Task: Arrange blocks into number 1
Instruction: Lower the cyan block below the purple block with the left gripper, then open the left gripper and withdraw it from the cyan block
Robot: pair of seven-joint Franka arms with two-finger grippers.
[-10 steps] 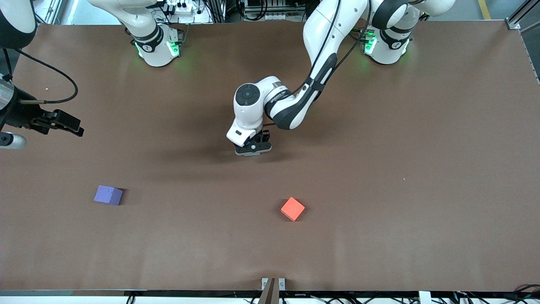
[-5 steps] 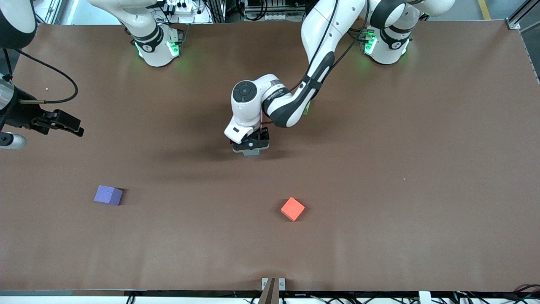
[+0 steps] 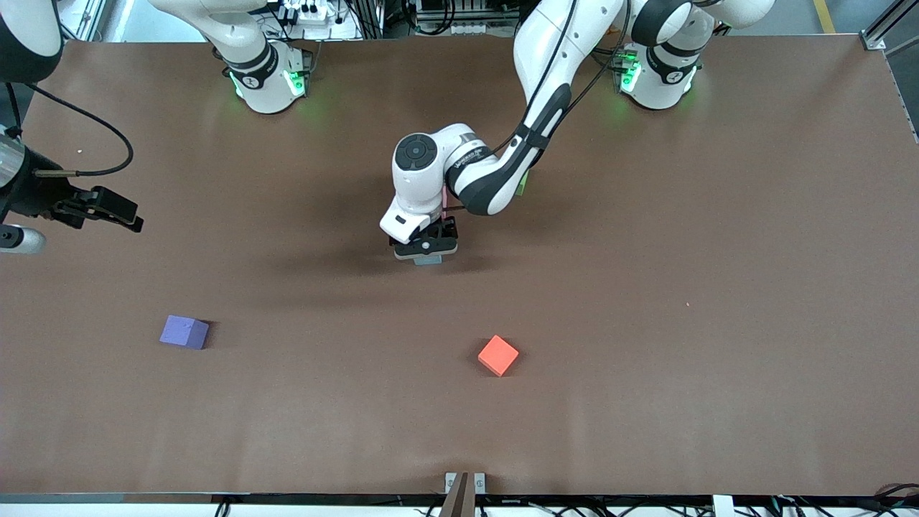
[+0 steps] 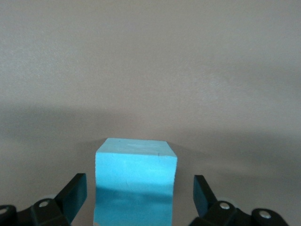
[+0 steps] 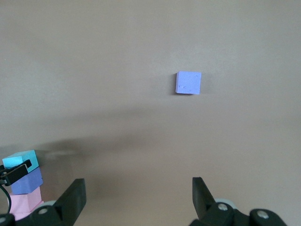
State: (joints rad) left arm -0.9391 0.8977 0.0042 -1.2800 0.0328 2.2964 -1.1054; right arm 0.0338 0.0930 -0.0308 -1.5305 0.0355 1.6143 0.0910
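Observation:
A light blue block [image 4: 136,174] rests on the table between the fingers of my left gripper [image 4: 138,183], which is open with a gap on each side. From the front, that left gripper [image 3: 428,251] hangs low over the table's middle, hiding most of the light blue block [image 3: 428,261]. In the right wrist view the light blue block [image 5: 19,159] heads a touching row with a bluish-purple block [image 5: 27,181] and a pink block [image 5: 23,201]. A lone purple block [image 3: 184,332] and a red block [image 3: 498,355] lie nearer the camera. My right gripper [image 3: 128,215] waits open and empty.
A sliver of a green cube [image 3: 525,181] shows under the left forearm. The brown table [image 3: 718,287] spreads wide around the blocks. The left arm's wrist and hand stand over the row, hiding it from the front.
The left hand has turned a little and shifted slightly toward the right arm's end, and the light blue block now shows beneath it. The right arm and the loose blocks have not moved.

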